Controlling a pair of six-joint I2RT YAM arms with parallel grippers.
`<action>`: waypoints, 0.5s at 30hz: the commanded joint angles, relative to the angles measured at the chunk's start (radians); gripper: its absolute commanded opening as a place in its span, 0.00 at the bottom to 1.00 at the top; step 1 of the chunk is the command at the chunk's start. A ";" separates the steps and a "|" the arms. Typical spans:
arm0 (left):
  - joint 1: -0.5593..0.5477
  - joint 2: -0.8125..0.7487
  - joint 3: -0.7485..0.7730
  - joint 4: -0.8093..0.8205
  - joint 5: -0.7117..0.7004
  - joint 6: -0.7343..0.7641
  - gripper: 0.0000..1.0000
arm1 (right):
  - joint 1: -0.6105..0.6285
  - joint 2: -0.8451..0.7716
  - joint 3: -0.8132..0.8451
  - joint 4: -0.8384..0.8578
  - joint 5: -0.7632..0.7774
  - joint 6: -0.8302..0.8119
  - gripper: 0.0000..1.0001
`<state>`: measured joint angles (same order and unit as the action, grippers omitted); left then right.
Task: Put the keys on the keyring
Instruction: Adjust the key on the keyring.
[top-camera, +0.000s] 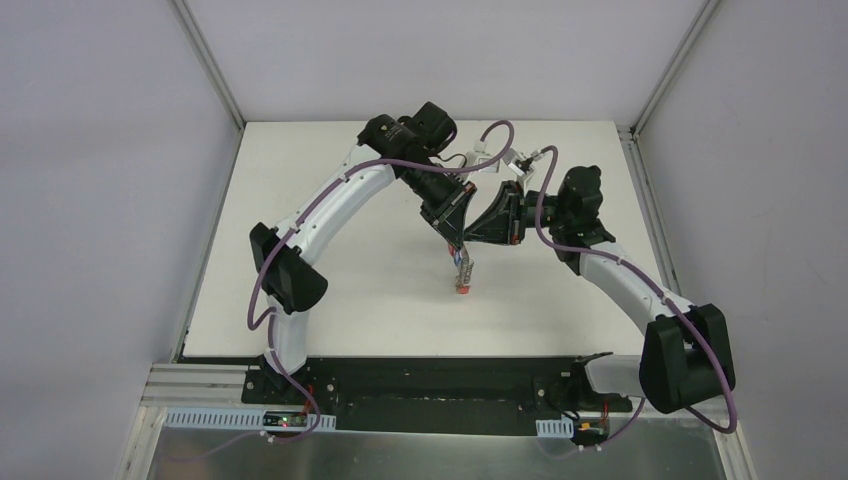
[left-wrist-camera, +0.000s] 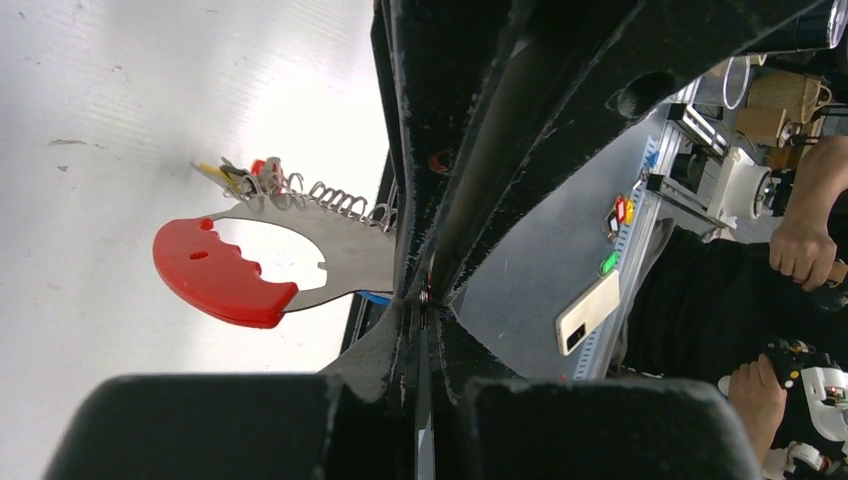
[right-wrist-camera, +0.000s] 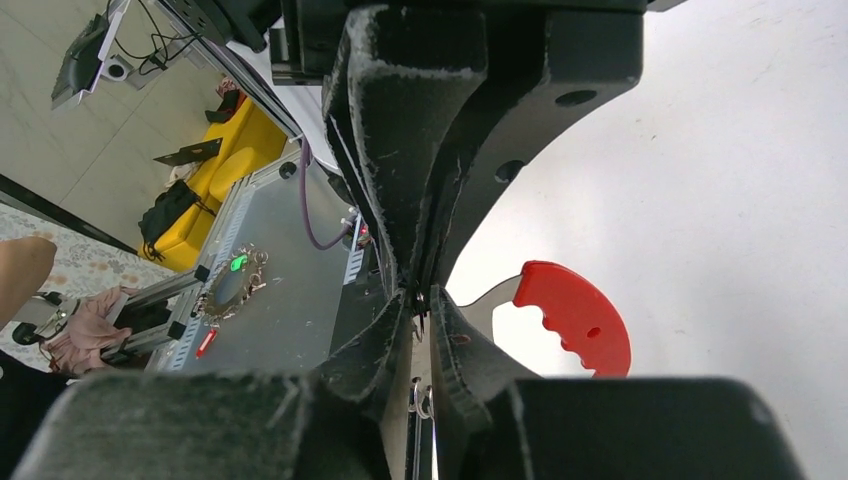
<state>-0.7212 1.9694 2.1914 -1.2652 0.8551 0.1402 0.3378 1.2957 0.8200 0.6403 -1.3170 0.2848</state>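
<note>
Where your two arms meet over the middle of the white table (top-camera: 340, 290), the overhead view shows the left gripper (top-camera: 457, 238) and the right gripper (top-camera: 478, 228) tip to tip. The keyring (top-camera: 462, 272) hangs just beneath them, red end lowest. From the left wrist camera, your left gripper is pinched narrow onto the grey half (left-wrist-camera: 340, 255) of the loop. The red half (left-wrist-camera: 215, 275) sticks out to the side, and the row of clips (left-wrist-camera: 345, 203) runs along the outer edge. The keys (left-wrist-camera: 240, 178), yellow and red tags showing, bunch at the far end of that row. From the right wrist camera, your right gripper's jaws are drawn almost together and seem to pinch the same grey edge, though the contact is dark and hard to read. The red half juts out beyond them.
</note>
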 joint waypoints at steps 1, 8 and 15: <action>-0.009 -0.008 0.043 0.022 0.017 -0.014 0.00 | 0.018 0.004 0.013 0.048 -0.036 0.005 0.09; 0.003 -0.033 0.009 0.077 0.023 0.011 0.04 | 0.017 -0.014 0.020 0.049 -0.003 0.015 0.00; 0.072 -0.194 -0.208 0.343 0.079 0.009 0.29 | -0.026 -0.018 0.019 0.192 0.084 0.204 0.00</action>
<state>-0.6838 1.9072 2.0689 -1.1320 0.8730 0.1448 0.3294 1.3010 0.8200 0.6720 -1.2827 0.3580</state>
